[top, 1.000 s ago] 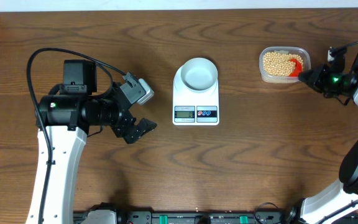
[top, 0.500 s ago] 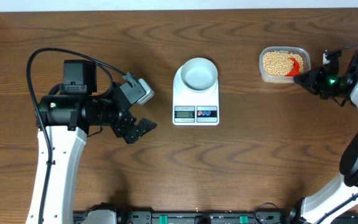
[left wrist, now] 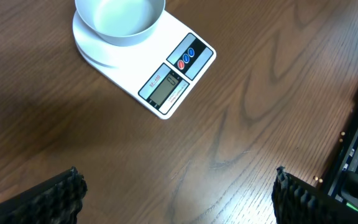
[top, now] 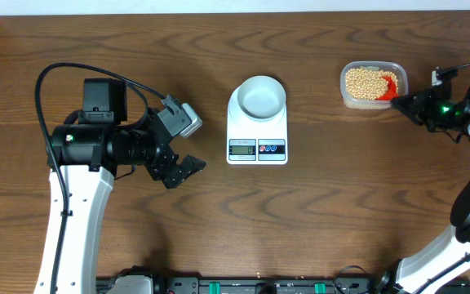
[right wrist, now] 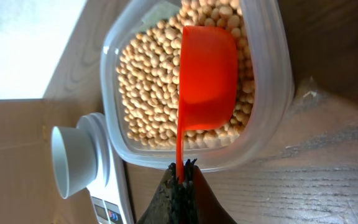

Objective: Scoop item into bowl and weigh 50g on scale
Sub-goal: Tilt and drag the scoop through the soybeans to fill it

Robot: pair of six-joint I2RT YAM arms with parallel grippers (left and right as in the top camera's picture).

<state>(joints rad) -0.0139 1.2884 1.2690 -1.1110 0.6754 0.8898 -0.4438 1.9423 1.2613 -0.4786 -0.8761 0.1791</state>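
The white scale (top: 257, 135) lies mid-table with the pale blue-grey bowl (top: 261, 95) on it, and the bowl looks empty. Tan-yellow beans (top: 363, 82) fill a clear plastic tub (top: 372, 100) at the back right. My right gripper (top: 403, 101) is shut on the handle of an orange-red scoop (right wrist: 207, 78), whose cup rests on the beans (right wrist: 148, 87) inside the tub (right wrist: 267, 106). My left gripper (top: 188, 144) stands open over bare wood, left of the scale. In the left wrist view its fingertips (left wrist: 61, 194) frame the scale (left wrist: 160, 68) and bowl (left wrist: 120, 18).
The table's far edge runs along the top of the overhead view. A black rail with green connectors (top: 243, 286) lines the front edge. The left arm's white base (top: 72, 220) stands at the left, the right arm's base (top: 463, 253) at the lower right.
The right arm has turned slightly, and the scoop is still at the tub's right side. The left arm has not moved.
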